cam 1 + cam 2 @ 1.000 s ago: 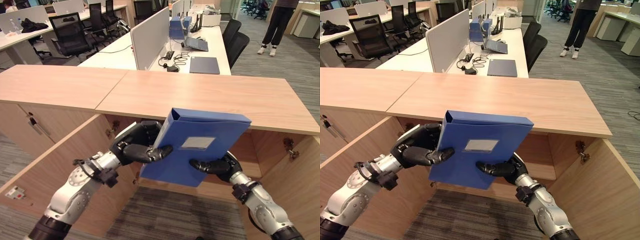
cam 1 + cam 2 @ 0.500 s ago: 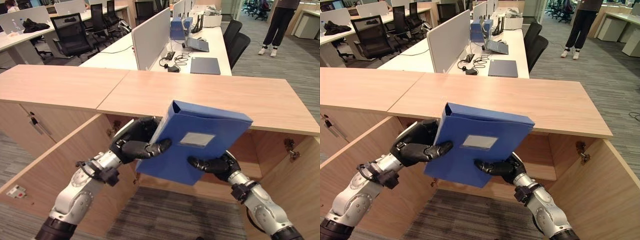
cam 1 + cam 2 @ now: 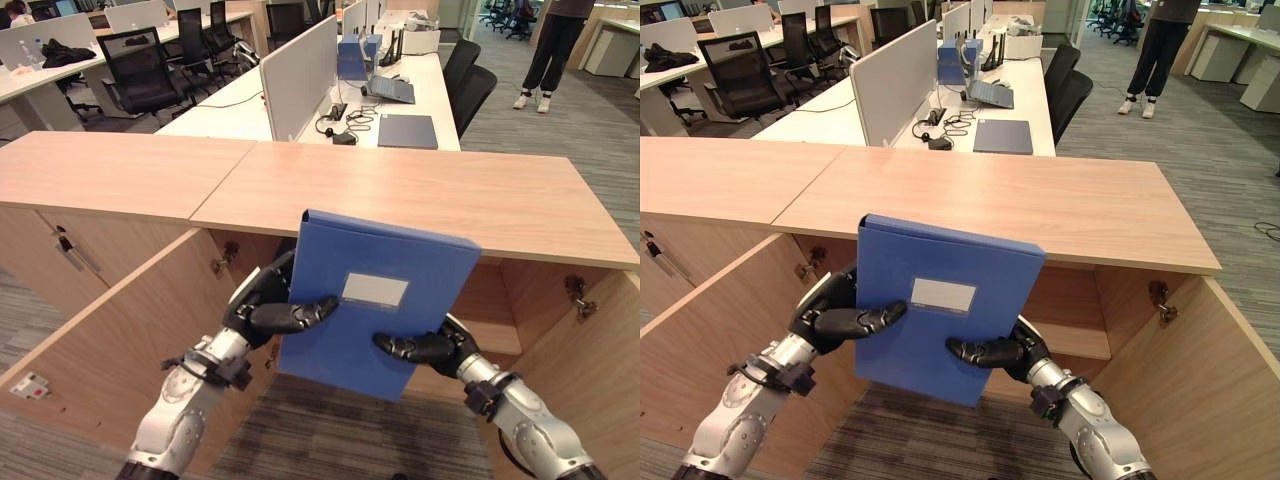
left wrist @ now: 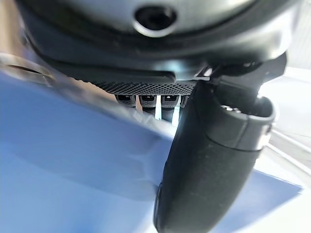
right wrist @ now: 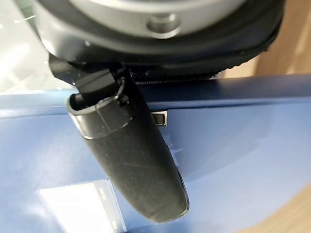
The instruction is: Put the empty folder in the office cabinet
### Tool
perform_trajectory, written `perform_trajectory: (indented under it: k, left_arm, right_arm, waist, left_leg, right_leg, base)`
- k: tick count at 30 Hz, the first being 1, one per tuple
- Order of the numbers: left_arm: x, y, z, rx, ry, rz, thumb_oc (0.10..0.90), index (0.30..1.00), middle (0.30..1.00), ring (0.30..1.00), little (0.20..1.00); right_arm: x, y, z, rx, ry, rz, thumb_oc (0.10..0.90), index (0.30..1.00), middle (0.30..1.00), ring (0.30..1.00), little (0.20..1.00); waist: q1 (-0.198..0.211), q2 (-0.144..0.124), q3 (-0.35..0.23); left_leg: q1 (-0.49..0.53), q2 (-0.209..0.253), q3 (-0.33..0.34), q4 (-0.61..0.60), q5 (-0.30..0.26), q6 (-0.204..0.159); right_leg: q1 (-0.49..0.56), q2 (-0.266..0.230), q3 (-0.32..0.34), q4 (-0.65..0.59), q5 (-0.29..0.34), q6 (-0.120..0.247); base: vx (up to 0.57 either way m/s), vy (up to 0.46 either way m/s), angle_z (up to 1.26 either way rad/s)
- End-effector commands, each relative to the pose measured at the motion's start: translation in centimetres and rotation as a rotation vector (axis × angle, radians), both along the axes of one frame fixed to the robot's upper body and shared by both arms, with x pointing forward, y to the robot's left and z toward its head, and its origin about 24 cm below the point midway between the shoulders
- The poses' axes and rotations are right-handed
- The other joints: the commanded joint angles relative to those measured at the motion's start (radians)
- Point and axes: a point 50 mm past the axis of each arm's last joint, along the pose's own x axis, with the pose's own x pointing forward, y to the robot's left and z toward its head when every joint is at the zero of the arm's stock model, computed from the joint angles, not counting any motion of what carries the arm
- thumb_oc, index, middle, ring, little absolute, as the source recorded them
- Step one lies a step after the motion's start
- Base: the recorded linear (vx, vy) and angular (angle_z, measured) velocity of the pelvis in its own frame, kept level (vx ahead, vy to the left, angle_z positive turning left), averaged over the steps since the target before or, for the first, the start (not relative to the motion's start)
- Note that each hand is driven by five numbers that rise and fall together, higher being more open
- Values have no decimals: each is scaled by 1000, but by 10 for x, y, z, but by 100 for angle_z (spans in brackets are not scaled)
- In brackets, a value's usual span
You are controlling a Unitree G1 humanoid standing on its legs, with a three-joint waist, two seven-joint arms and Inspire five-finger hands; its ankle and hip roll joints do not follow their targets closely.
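Folder (image 3: 375,305) blue, carried in right hand in front of open office cabinet (image 3: 500,330), below wooden cabinet top, not yet inside. Left hand (image 3: 268,306) opening at left edge, thumb across front face, fingers curled behind; right hand (image 3: 430,346) pinching lower right part, thumb on front, near pale label. Both wrist views confirm thumbs over blue cover. Cabinet doors swung open either side, shelf visible inside to right of folder. Step in hand, as judged: transport toward opening, insertion not begun. Next move likely calls for lowering folder under top edge, lining up with shelf space, pushing in while keeping right grip, then letting go. Versus a second ago: folder turned more upright, less tilted to right, shifted slightly left and lower in view; hands lower too, same grasp spots. Person standing far back by office tables.
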Motion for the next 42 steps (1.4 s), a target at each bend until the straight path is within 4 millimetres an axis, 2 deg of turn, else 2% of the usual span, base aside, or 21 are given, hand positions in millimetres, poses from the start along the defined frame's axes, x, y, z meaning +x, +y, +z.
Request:
perform_trajectory:
  k: [1,6,8,10,15,18,19,20,23,27,34,37,40,42]
  left_arm:
    - [19,13,20,146,-139,73,800,900,900,900,900]
    - [5,36,-27,371,43,129,800,900,900,900,900]
    - [-3,44,-45,469,115,123,800,900,900,900,900]
    - [-14,45,-64,442,211,117,800,900,900,900,900]
    - [-30,48,-93,503,340,106,800,900,900,900,900]
    - [-42,48,-112,512,431,131,800,900,900,900,900]
    - [-41,47,-112,512,431,130,800,900,900,900,900]
    - [-52,45,-129,483,519,176,800,900,900,900,900]
    - [-65,39,-145,467,595,198,800,900,900,900,900]
    - [-86,33,-169,446,740,246,800,900,900,900,900]
    - [-115,30,-191,503,895,232,800,900,900,900,900]
    - [-120,36,-193,549,930,228,800,900,900,900,900]
    - [-122,42,-194,579,952,238,800,900,900,900,900]
    - [-126,46,-196,600,972,241,800,900,900,900,900]
  right_arm:
    - [31,13,63,169,-333,-4,400,300,300,300,300]
    - [20,5,45,158,-258,-24,400,300,300,300,300]
    - [13,-4,34,80,-205,-3,400,300,300,300,300]
    - [5,-10,21,45,-142,2,400,300,300,300,300]
    - [-13,-24,-15,21,17,-95,400,300,300,300,300]
    - [-23,-33,-36,60,103,-249,400,300,300,300,300]
    - [-23,-33,-36,60,102,-249,400,300,300,300,300]
    - [-29,-37,-51,95,166,-383,400,300,300,300,300]
    - [-32,-37,-62,181,214,-515,400,300,300,300,300]
    - [-33,-33,-67,273,235,-604,400,300,300,300,300]
    - [-36,-35,-72,269,261,-641,400,300,300,300,300]
    - [-35,-40,-70,252,249,-643,400,300,300,300,300]
    - [-36,-48,-69,235,248,-662,400,300,300,300,300]
    - [-39,-54,-71,217,259,-677,400,300,300,300,300]
  waist:
    - [3,-30,-15]
    - [-3,-28,-14]
    - [-7,-27,-14]
    - [-10,-26,-12]
    - [-22,-19,-8]
    - [-31,-15,-6]
    - [-31,-15,-6]
    - [-37,-11,-5]
    - [-44,-3,-4]
    - [-52,7,-1]
    - [-64,21,8]
    - [-63,13,36]
    - [-61,-8,67]
    - [-51,-21,79]
  left_leg:
    - [80,-30,-1,2,-117,-10]
    - [79,-28,6,2,-117,-15]
    - [69,-26,7,2,-105,-17]
    - [75,-24,9,2,-114,-19]
    - [72,-22,13,2,-111,-22]
    - [67,-20,15,2,-108,-24]
    - [67,-20,16,2,-109,-24]
    - [65,-17,17,2,-107,-26]
    - [65,-13,18,2,-106,-28]
    - [72,-4,22,2,-102,-34]
    - [89,26,36,19,-90,-50]
    - [18,54,32,152,-87,-62]
    - [-98,77,13,337,-11,-77]
    - [-194,78,21,399,28,-59]
  right_leg:
    - [51,-6,-3,40,-173,44]
    - [50,-4,0,35,-171,44]
    - [39,-3,-1,38,-162,43]
    - [47,-3,0,35,-173,46]
    - [40,-1,0,37,-173,47]
    - [32,1,4,41,-174,46]
    - [32,1,4,41,-174,46]
    - [26,4,9,43,-176,44]
    - [22,9,14,47,-181,39]
    - [21,20,23,54,-191,31]
    - [24,45,39,69,-216,10]
    - [22,50,50,95,-235,-9]
    - [26,52,49,121,-248,-32]
    - [39,44,51,136,-262,-42]
  base:
    - [0,0,0]
    - [3,-3,-1]
    - [-13,-33,-1]
    - [19,-29,0]
    - [0,0,0]
    - [-2,-24,-1]
    - [9,-45,1]
    - [1,-39,1]
    - [9,-52,-3]
    - [9,-60,-2]
    - [9,-81,-4]
    - [-45,-119,-5]
    - [-26,-137,9]
    - [98,-77,7]
